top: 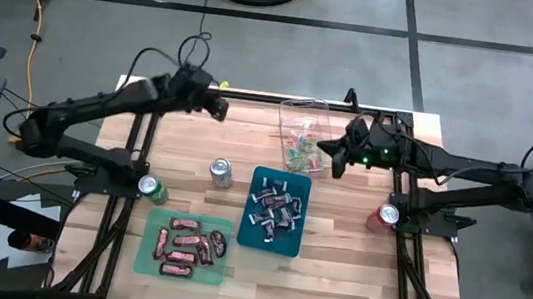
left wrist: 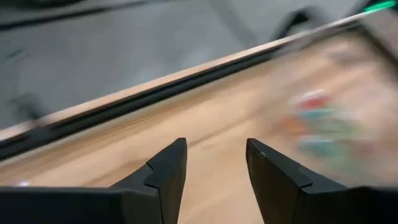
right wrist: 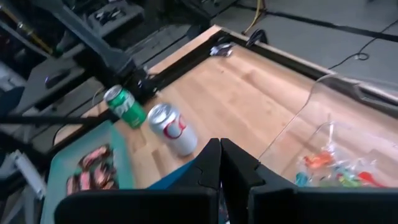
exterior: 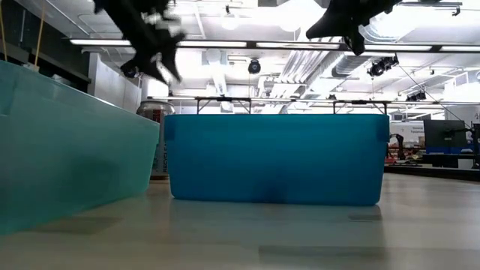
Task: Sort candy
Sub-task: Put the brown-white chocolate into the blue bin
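Note:
A clear tub [top: 301, 131] at the table's far middle holds small bright red, green and blue candy [right wrist: 333, 169]. Dark and silver wrapped pieces [top: 275, 209] lie in a blue tray [top: 249, 230]. Red-brown bars [top: 185, 245] lie in a green tray [top: 149, 257]. My right gripper [top: 330, 161] hovers just right of the clear tub, shut, with nothing seen between its fingers [right wrist: 220, 149]. My left gripper [top: 221, 109] hangs over the far edge, left of the tub, open and empty [left wrist: 216, 149].
A silver can [top: 221, 173] stands left of the blue tray, a green can [top: 151, 189] by the left arm's frame and a red can [top: 383, 216] by the right arm's frame. Bare wood lies between the tub and my left gripper.

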{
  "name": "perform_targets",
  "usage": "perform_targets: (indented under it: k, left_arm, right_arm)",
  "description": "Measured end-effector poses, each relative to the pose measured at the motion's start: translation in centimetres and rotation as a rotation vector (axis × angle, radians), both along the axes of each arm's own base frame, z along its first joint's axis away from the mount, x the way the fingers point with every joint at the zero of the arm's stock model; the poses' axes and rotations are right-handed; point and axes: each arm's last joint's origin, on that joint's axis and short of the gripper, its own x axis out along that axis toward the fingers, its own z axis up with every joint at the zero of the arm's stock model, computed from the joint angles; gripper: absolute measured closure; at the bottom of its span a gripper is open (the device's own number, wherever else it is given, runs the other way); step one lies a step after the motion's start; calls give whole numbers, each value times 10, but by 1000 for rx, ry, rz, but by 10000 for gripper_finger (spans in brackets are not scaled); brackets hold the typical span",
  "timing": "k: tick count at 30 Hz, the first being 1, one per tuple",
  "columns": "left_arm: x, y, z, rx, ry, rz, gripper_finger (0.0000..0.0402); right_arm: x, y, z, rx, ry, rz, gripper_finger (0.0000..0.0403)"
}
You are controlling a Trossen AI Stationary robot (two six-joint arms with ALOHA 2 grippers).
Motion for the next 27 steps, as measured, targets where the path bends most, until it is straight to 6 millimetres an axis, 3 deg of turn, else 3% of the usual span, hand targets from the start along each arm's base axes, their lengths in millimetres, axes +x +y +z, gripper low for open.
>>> perform_targets:
  k: [6,9,15,20,27]
  left_arm:
    - [-23,43,-46,-150,265,267,250]
    - [-37,48,-73,-220,371,405,250]
    - [-53,43,-117,-340,425,559,250]
    - [-57,58,-125,-399,470,530,250]
    - [-53,101,-119,-401,538,480,250]
  right_arm:
    - [-3,-15,1,2,-8,-40,402]
    - [-5,-25,1,-25,2,-34,402]
    - [-14,-52,0,-95,27,-5,403]
    - [-13,-79,-5,-117,13,45,403]
    - [4,-112,-22,-6,-65,128,403]
